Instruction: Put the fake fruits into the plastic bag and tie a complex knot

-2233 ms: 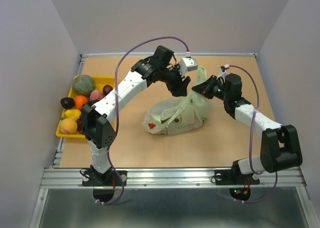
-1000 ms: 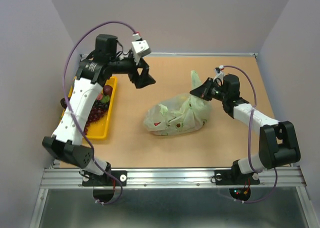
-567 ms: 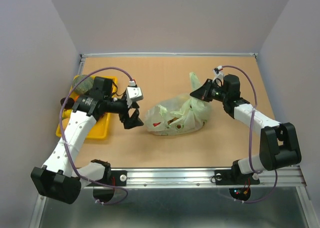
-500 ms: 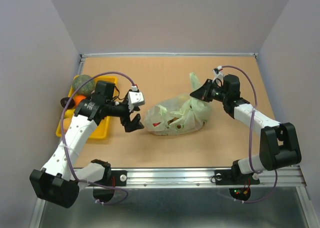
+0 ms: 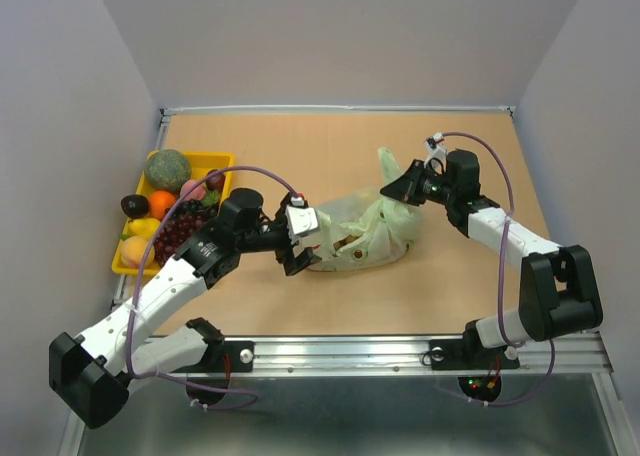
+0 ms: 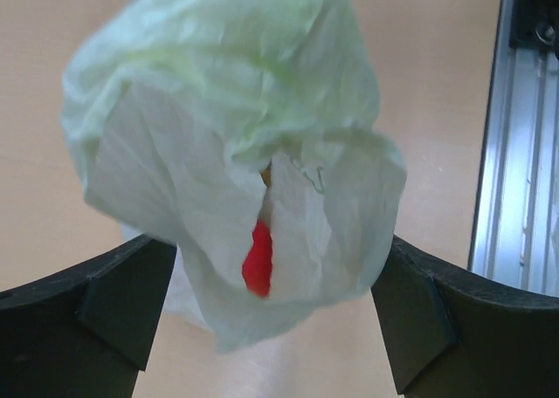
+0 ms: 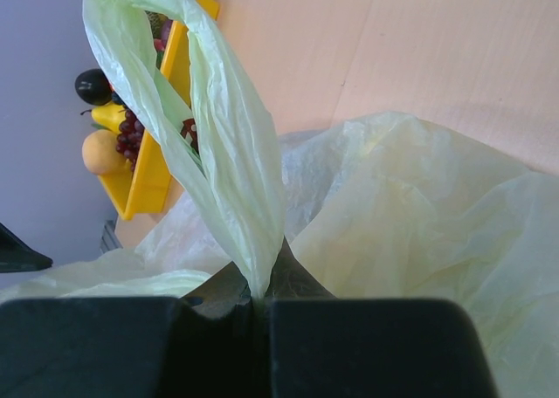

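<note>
The pale green plastic bag [image 5: 365, 231] lies crumpled at the table's middle. My right gripper [image 5: 405, 186] is shut on one of its handle loops [image 7: 223, 127] and holds it up; in the right wrist view [image 7: 262, 306] the jaws pinch the loop's base. My left gripper [image 5: 300, 238] is open at the bag's left end. In the left wrist view its fingers [image 6: 113, 302] stand wide apart on either side of the bag's bunched end [image 6: 227, 136]. A red fruit [image 6: 258, 258] shows through a gap in the plastic. No knot is in view.
The yellow tray [image 5: 205, 161] at the left edge holds a green melon [image 5: 167, 166], an orange [image 5: 160, 204], purple grapes [image 5: 178, 231], a dark fruit [image 5: 134, 205] and other fruits. Grey walls stand on three sides. A metal rail [image 5: 340, 351] runs along the near edge.
My left arm has swung from the bag's far side down and left to the bag's left end. The right gripper has held the handle in place throughout.
</note>
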`<state>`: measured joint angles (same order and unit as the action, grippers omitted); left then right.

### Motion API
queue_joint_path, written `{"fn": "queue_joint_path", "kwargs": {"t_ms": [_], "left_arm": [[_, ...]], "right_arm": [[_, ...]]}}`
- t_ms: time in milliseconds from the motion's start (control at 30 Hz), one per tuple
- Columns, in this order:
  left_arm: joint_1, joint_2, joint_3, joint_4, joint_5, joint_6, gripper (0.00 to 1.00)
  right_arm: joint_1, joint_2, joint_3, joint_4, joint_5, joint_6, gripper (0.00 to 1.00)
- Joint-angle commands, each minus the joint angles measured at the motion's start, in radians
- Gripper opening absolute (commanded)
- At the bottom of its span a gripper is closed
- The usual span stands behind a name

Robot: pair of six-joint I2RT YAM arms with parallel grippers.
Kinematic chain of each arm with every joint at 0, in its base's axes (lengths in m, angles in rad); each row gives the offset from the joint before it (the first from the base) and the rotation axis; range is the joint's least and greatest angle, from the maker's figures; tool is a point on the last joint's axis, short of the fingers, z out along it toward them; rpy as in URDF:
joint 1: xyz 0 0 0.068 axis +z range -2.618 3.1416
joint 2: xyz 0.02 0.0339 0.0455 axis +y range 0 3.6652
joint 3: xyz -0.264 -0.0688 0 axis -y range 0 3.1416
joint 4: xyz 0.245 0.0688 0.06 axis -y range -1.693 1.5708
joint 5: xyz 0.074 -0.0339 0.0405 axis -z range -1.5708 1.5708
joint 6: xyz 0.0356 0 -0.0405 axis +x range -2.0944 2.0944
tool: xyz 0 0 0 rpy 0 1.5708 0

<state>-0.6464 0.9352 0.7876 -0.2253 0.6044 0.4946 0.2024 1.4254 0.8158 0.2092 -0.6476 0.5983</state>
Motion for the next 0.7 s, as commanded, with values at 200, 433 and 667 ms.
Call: {"fn": "queue_joint_path", "kwargs": {"t_ms": [200, 433, 667], "left_arm": [[-0.032, 0.094, 0.074, 0.294, -0.109, -0.143, 0.93], [-0.022, 0.165, 0.168, 0.200, 0.130, -0.025, 0.00], [-0.021, 0.382, 0.474, -0.129, 0.248, 0.298, 0.00]], "right_arm": [[-0.003, -0.033, 0.011, 0.009, -0.078, -0.071, 0.00], [0.022, -0.046, 0.063, -0.050, -0.182, -0.254, 0.00], [0.144, -0.019, 0.190, -0.175, -0.182, -0.410, 0.00]]}}
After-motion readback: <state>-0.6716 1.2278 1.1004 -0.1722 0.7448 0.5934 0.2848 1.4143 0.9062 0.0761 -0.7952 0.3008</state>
